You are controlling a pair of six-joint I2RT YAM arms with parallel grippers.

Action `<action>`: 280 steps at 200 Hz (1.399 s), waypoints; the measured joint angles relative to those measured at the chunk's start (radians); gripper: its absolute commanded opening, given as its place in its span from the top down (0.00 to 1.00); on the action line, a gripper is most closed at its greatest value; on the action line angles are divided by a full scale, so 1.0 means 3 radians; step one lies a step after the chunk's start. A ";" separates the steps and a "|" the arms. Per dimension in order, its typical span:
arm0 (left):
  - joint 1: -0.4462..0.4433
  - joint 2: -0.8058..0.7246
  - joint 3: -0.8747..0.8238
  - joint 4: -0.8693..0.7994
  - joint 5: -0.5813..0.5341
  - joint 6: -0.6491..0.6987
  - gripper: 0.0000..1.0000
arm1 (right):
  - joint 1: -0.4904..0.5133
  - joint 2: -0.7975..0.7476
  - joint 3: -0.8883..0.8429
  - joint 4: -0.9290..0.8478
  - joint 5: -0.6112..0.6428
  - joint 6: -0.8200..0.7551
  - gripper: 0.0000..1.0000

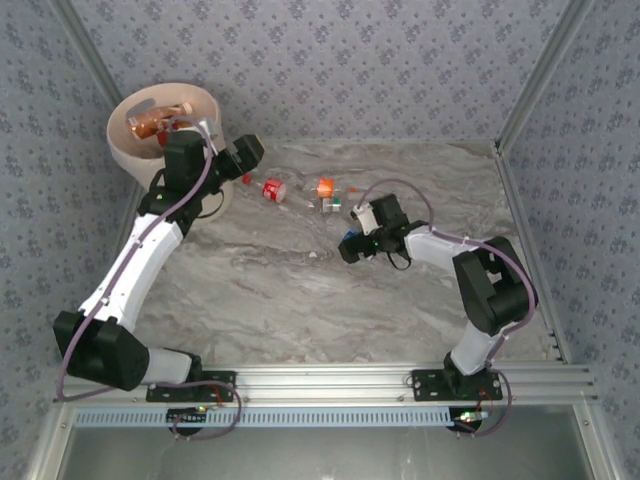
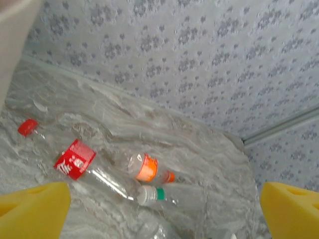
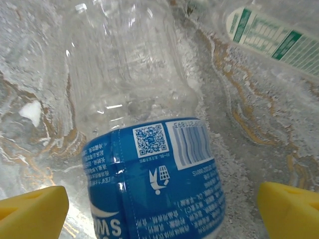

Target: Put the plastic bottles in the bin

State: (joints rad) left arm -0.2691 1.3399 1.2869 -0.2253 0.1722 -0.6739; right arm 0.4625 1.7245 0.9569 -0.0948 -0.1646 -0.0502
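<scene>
Bottles (image 1: pixel 325 187) are lying in two places: a few are already sitting inside the bin (image 1: pixel 213 105) at the far left corner, and the rest are lying on the table (image 1: pixel 300 300). A red-label bottle (image 2: pixel 75 159), an orange-label bottle (image 2: pixel 147 168) and a green-cap bottle (image 2: pixel 158 193) are lying close together near the far edge, just right of the bin. A blue-label bottle (image 3: pixel 154 174) is lying a little nearer, apart from them.

The right gripper (image 3: pixel 162 188) is hovering close over the blue-label bottle, jaws spread wide to either side of it and gripping nothing. The step in hand looks like the approach to that pick. The left gripper (image 2: pixel 164 186) is hanging beside the bin, jaws likewise released and empty, facing the far cluster.

Next, the right gripper is needing to drop until its fingers (image 3: pixel 35 209) are straddling the bottle's body, then close across the labelled section, where the wall is probably stiffest. The clear plastic looks thin and round, so it is likely to roll or buckle if the squeeze is landing off-centre. After that comes a lift and a carry across to the bin, which is standing on the left gripper's side; whether the right one is able to reach that far I cannot tell. The left gripper is looking well placed to take the red-label bottle, the one lying nearest it.
</scene>
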 measured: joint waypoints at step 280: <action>-0.0221 -0.0198 -0.0921 0.0417 0.0526 -0.0004 0.02 | 0.0331 -0.0381 -0.0385 0.1189 0.0065 0.0665 0.49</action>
State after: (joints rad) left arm -0.3355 1.2804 1.0107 -0.1001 0.3302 -0.6750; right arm 0.5617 1.6100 0.8413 0.2619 -0.1452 0.1493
